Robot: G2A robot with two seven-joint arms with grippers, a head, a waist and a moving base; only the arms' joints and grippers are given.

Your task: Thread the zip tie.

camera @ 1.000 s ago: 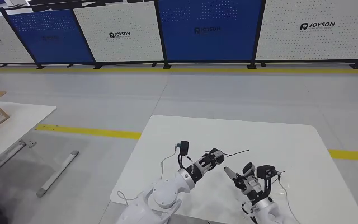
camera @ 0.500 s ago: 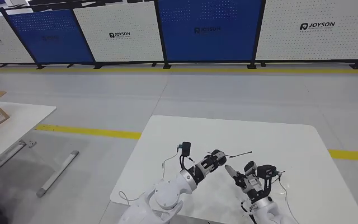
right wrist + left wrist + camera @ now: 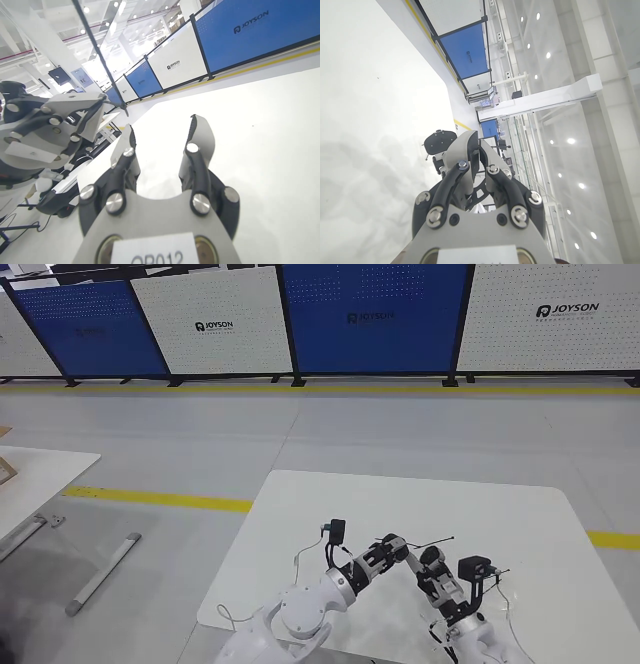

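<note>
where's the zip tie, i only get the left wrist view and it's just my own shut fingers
Observer: The right wrist view shows the left gripper shut on the zip tie, a thin black strap that runs on well past the grip.
Operator: is the right gripper on it yet
Observer: No, the right gripper is open, with nothing between its fingers.
Operator: which way does the free end go
Observer: In the top view it reaches out beyond both grippers, above the white table, toward the robot's right.
</note>
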